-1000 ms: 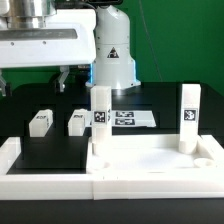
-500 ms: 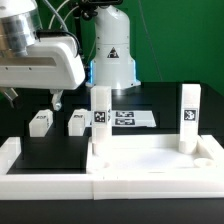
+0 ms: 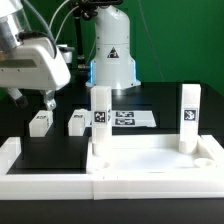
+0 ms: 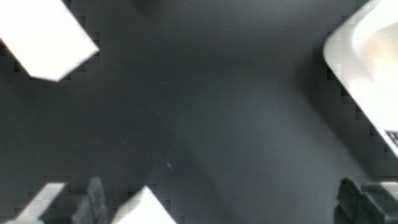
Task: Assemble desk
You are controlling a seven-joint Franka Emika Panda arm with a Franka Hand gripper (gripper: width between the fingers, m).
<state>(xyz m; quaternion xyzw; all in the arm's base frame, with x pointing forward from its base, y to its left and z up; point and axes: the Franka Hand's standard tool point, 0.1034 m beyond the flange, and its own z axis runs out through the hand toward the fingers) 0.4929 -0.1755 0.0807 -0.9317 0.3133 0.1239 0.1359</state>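
Now — jaws open, empty | exterior only: two legs [image 3: 100, 112] upright at panel [image 3: 150, 158] corners

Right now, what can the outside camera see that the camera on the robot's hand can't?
Only the outside camera shows the desk top with two legs standing upright at its corners, two more legs lying loose, and the marker board. Only the hand camera looks down past the fingers, very close and blurry. Both show the black table, white pieces on it, and the open gripper holding nothing.
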